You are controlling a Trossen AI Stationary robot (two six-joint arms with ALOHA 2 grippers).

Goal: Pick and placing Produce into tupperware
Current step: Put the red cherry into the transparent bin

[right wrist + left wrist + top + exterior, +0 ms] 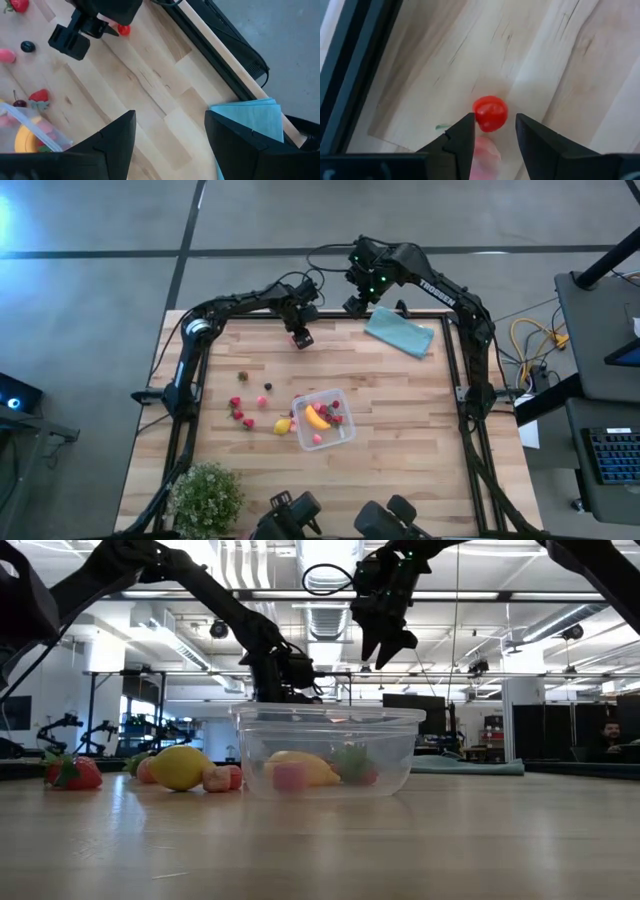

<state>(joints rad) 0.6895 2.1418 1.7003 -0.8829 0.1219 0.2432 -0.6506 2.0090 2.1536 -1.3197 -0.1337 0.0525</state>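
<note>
Nearest the front edge of the wooden table (400,420), the small clear square plastic tupperware (324,419) stands upright and holds a yellow toy banana (317,418), a pink piece and red strawberry-like pieces. Just beside its wall on my left arm's side lies a yellow toy lemon (283,425). Further that way, several red and pink toy strawberries (240,413) and one dark round piece (268,387) lie scattered, well apart from the box. Toward the far edge, my left gripper (493,132) is lowered close to the tabletop with its fingers spread; a small red round toy fruit (490,113) lies on the wood just ahead of the fingertips, and neither finger touches it. Beyond that, my right gripper (170,132) hangs above the far edge, fingers wide apart and holding nothing. Beside it lies a folded teal cloth (400,333).
</note>
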